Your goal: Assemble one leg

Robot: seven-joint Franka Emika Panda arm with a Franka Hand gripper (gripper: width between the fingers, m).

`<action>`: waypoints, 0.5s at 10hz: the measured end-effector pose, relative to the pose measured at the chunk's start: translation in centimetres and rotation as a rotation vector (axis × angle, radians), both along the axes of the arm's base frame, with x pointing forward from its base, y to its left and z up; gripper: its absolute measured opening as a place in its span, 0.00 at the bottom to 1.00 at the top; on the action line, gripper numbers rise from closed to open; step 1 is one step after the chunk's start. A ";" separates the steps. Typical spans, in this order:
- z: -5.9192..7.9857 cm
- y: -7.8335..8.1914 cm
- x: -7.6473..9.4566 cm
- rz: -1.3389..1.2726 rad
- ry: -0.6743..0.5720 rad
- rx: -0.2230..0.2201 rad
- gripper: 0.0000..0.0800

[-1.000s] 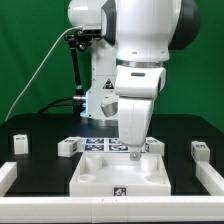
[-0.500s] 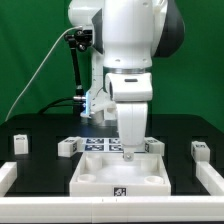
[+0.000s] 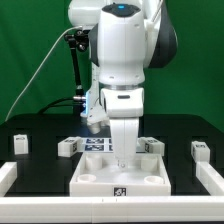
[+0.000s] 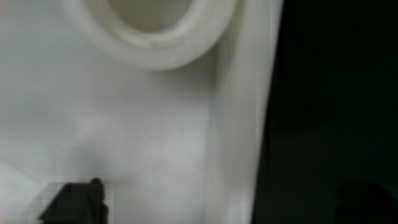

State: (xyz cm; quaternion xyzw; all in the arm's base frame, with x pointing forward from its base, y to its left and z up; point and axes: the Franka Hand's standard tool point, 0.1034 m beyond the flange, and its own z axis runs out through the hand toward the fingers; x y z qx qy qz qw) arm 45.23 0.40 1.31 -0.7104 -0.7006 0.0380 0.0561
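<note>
The large white tray-like piece (image 3: 120,175) lies at the front middle of the black table. My gripper (image 3: 122,152) is lowered onto its back part, fingers pointing down. Small white legs stand around it: one just behind the tray on the exterior view's right (image 3: 150,145), one behind on the left (image 3: 68,147), one at the far left (image 3: 19,143) and one at the far right (image 3: 201,150). The wrist view shows the tray's white surface (image 4: 143,130) very close, a round recess (image 4: 160,30), and one dark fingertip (image 4: 75,203). The jaws are open.
The marker board (image 3: 100,143) lies flat behind the tray, between the two nearer legs. White rails stand at the table's left (image 3: 6,176) and right (image 3: 214,176) edges. The tray's edge meets the black table (image 4: 338,110) in the wrist view.
The arm has swung toward the exterior view's left and the gripper has shifted left along the tray's back part. The legs and the tray have not moved.
</note>
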 end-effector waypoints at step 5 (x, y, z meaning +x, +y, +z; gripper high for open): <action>-0.3 -0.8 0.3 -0.014 -0.004 0.001 0.54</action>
